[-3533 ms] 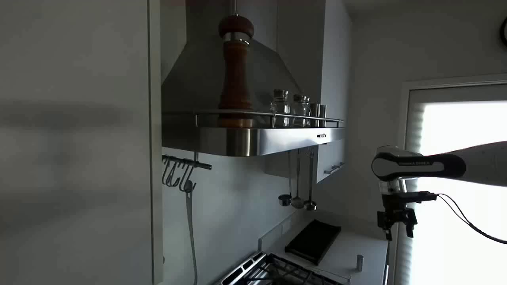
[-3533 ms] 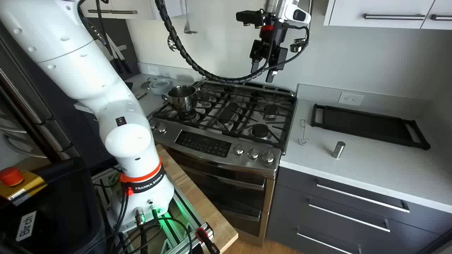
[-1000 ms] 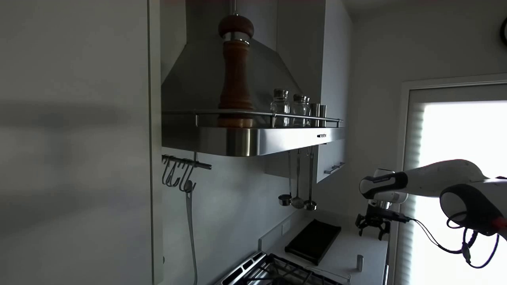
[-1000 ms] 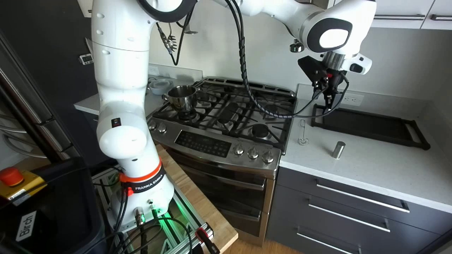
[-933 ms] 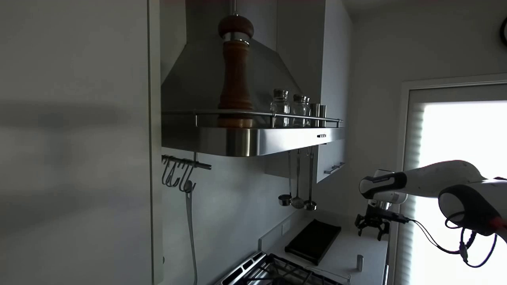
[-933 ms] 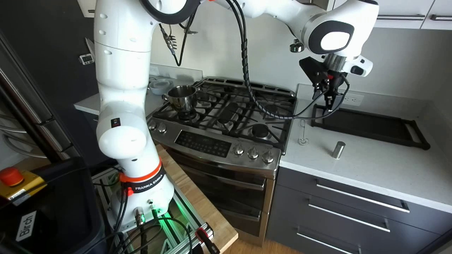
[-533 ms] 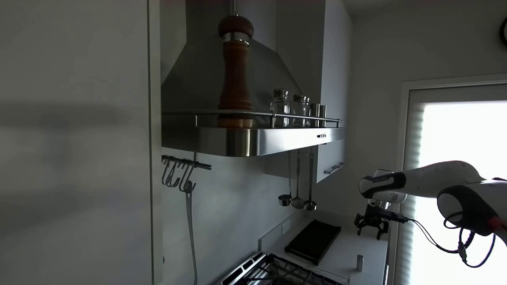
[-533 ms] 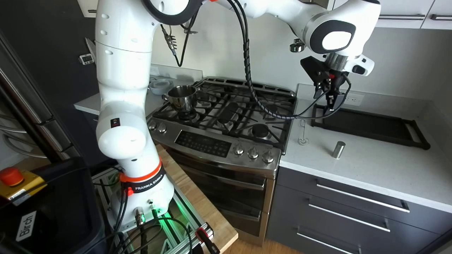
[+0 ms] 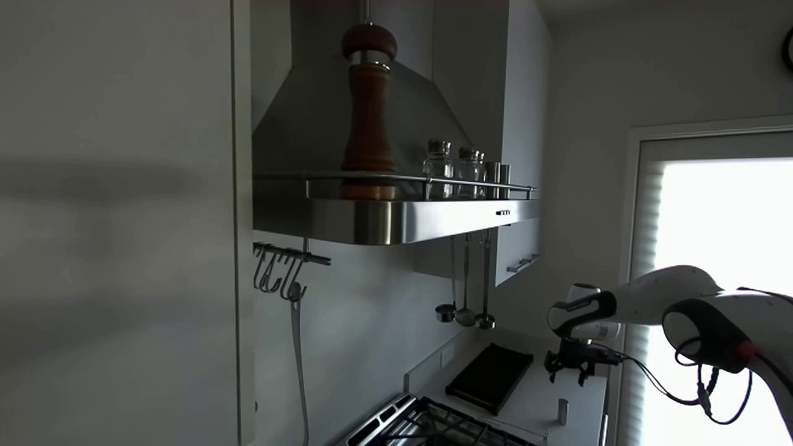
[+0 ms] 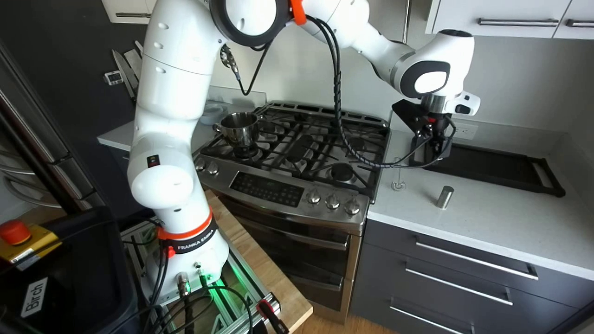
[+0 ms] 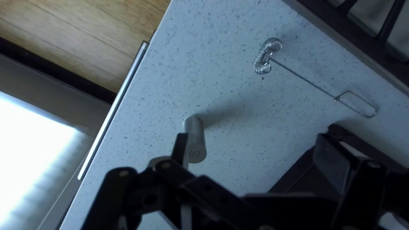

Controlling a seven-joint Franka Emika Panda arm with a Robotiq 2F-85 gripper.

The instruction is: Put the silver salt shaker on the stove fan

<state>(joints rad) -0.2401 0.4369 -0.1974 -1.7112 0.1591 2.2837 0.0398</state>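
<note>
Pale countertop [image 10: 501,222] bears the silver shaker [image 11: 197,137]; the wide-spread claw [image 11: 252,140], above and beside it, should center over it before descending.

A steel pot [image 10: 242,133] is set on the gas stove [image 10: 287,253], and a pale bowl [image 10: 215,111] is partly hidden beyond it. On the speckled tabletop [image 10: 492,215], a black tray [image 10: 487,164] is laid near a wall outlet [image 10: 465,131]; a wire whisk [image 11: 303,78] is placed close to the stove, its looped end just beside the tray. Dark drawers [image 10: 464,269] are fitted beneath. Knives [image 10: 123,69] and a small timer [image 10: 113,78] are held against a dark panel [image 10: 69,51]. A tall wooden pepper mill [image 9: 370,121] is stood upright, with lidded glass jars [image 9: 438,166] to one side. Lower down, three long-handled utensils [image 9: 465,317] are hung, the middle one slotted.
</note>
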